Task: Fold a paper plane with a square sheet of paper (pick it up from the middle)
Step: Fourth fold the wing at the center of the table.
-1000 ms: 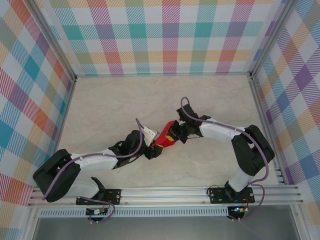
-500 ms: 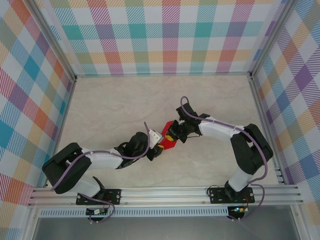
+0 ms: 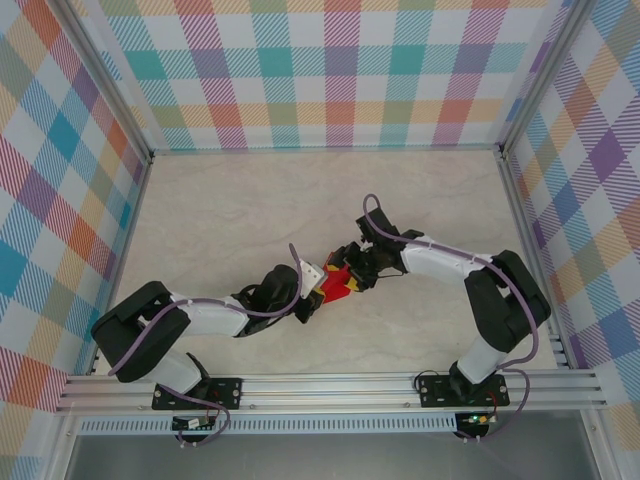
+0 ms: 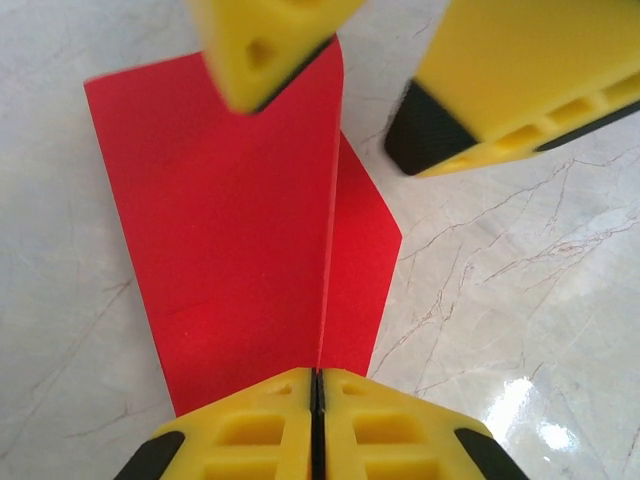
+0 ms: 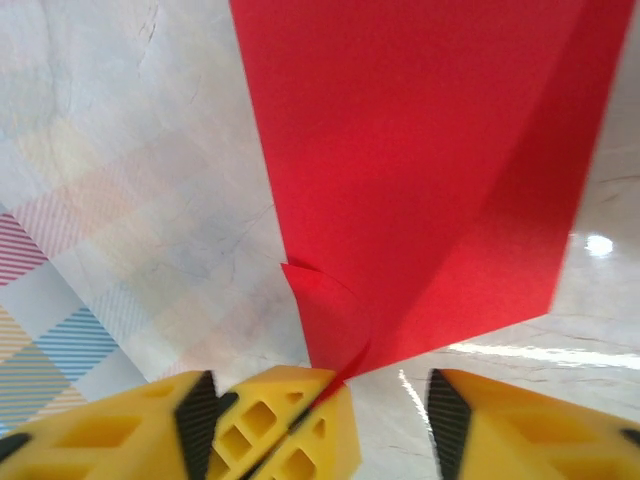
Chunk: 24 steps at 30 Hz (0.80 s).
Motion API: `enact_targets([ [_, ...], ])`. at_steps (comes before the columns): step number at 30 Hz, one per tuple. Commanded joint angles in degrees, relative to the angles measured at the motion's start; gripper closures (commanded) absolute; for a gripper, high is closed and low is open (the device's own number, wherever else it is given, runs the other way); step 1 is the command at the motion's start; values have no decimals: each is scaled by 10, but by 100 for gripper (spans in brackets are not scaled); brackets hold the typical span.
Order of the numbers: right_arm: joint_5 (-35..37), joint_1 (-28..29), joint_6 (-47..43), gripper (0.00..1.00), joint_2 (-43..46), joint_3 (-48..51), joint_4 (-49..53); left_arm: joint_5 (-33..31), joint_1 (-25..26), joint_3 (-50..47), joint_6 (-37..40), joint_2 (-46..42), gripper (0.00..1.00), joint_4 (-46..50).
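**My left gripper is pinching the folded red paper, my right one is standing open**

I am holding the red paper [image 4: 230, 230] with my left gripper [image 4: 316, 385]. Its two yellow fingers are pressing tightly together, with only a thin dark line between them, and the fold ridge of the paper is running straight into that line. The paper is already folded. One wide flap is lying to the left of the ridge, and a narrower flap with a slanted edge is lying to the right.

My right gripper [image 3: 348, 272] is facing the left one from the other end of the paper, and its jaws are standing clearly apart. In the left wrist view, one of its fingers [image 4: 265, 40] is overlapping the far edge of the paper, but I cannot tell if it is really touching it. The other finger [image 4: 520, 80] is hanging over the bare table [image 3: 230, 220], beside the paper and apart from it.

From above, the paper is sitting between the two grippers, near the middle of the pale marbled table. In the right wrist view, the paper is narrowing downward to a tip, and a small curled corner is showing just above this tip.
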State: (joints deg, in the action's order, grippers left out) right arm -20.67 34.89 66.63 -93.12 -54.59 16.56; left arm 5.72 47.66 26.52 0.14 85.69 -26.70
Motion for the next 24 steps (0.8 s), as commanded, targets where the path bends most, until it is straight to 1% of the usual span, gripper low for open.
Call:
enact_targets([
  [1,19,-8,-58,33,46,31,-26,22,6,23,-55,2,92,21],
  [5,40,-10,-99,30,68,59,-40,42,0,38,-94,3,92,48],
  [12,37,-10,-130,30,96,128,-135,110,-25,56,-177,30,92,54],
  [16,18,-10,-145,31,90,148,-175,139,-39,59,-218,41,93,43],
  [20,-5,-9,-155,32,72,152,-206,156,-52,58,-252,47,94,37],
  [24,-21,-8,-164,36,50,145,-222,174,-67,51,-286,60,95,11],
])
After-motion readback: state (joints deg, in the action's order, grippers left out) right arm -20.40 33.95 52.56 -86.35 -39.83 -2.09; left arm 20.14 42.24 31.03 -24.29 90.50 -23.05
